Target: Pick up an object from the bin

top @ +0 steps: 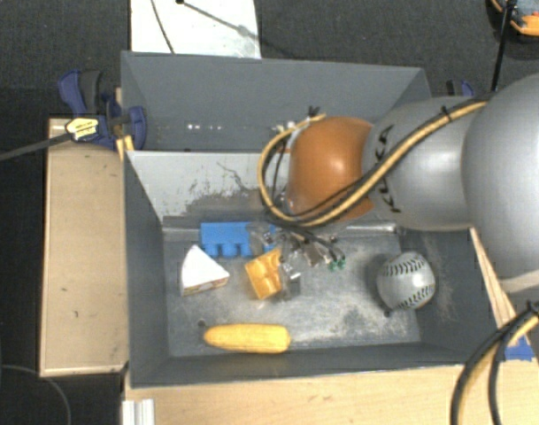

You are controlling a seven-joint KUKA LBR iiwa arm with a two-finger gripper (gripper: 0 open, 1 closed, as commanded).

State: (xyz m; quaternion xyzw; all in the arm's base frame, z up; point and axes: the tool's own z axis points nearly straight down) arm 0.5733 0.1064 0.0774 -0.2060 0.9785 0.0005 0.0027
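The gripper is low in the middle of the bin, right beside an orange block on the floor; whether it is open or closed I cannot tell. A blue block lies just behind the orange block, with a white wedge further toward the view's left. A yellow cob lies near the front and a grey ball well apart toward the view's right

Bin, grey. Block, blue. Wedge, white, brown-edged. Small block, orange. Long rounded piece, yellow. Baseball, silver-grey, dark stitching.
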